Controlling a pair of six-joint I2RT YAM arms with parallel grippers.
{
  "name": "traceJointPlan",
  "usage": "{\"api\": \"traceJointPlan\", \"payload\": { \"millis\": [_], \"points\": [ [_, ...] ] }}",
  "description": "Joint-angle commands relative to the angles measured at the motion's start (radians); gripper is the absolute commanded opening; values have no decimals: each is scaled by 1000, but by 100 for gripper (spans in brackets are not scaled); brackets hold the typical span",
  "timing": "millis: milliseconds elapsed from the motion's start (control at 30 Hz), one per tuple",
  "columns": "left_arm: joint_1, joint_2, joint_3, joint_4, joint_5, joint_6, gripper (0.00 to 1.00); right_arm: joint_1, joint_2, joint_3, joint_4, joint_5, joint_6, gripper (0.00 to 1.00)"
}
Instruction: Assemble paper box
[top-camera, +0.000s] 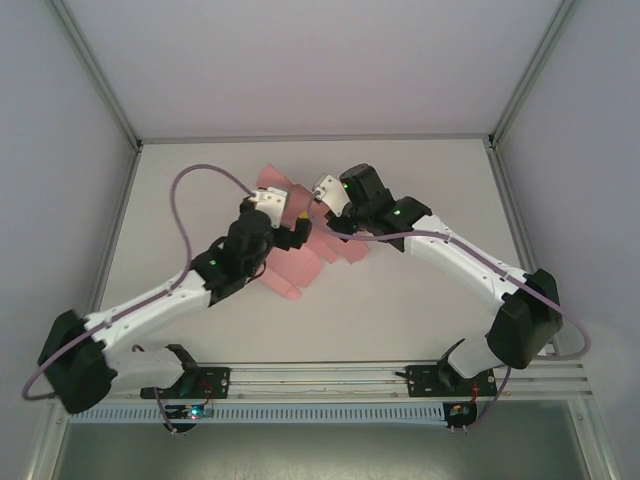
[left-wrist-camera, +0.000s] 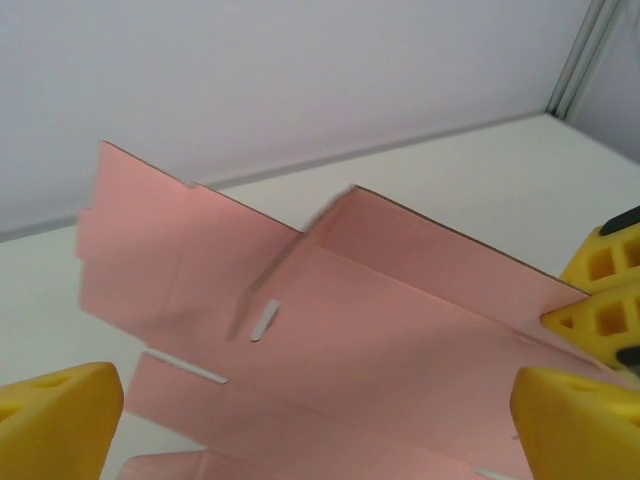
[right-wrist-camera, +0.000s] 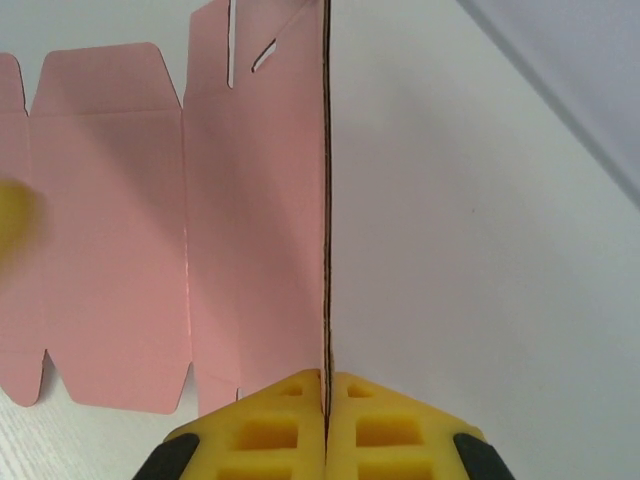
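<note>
Yellow pads (right-wrist-camera: 290, 420) of the right gripper (right-wrist-camera: 325, 388) are pressed together, clamped on one edge of the paper box (right-wrist-camera: 110, 230). From the right wrist that edge shows as a thin dark line running straight up from the pads. The paper box is a pink die-cut sheet, not closed up, with creases, flaps and slits visible. Its other panels spread to the left of the pinched one over the white table (right-wrist-camera: 480, 250).

From the left wrist, the left gripper (left-wrist-camera: 318, 400) has its jaws wide apart, a yellow finger (left-wrist-camera: 55, 420) at each lower corner and the sheet ahead of them, not gripped. One panel stands raised along a crease. The right gripper's pads sit on the sheet's right edge.

From the top, the sheet lies mid-table between both wrists, partly hidden by them.
</note>
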Motion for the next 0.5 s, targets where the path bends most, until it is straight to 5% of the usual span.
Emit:
{"api": "traceJointPlan", "payload": {
  "millis": [0,167,267,467],
  "points": [
    [42,-121,-38,-134,-1,-65,100,13,-23,-33,61,39,-80,0],
    [116,-276,-61,-333,-16,-172,100,52,-54,-129,211,186,-173,0],
    [181,-329,-90,-404,-18,-227,100,55,-62,-140,228,163,-169,0],
    [313,-338,-173,-380,213,-274,100,56,-95,-147,225,67,-195,0]
  ]
}}
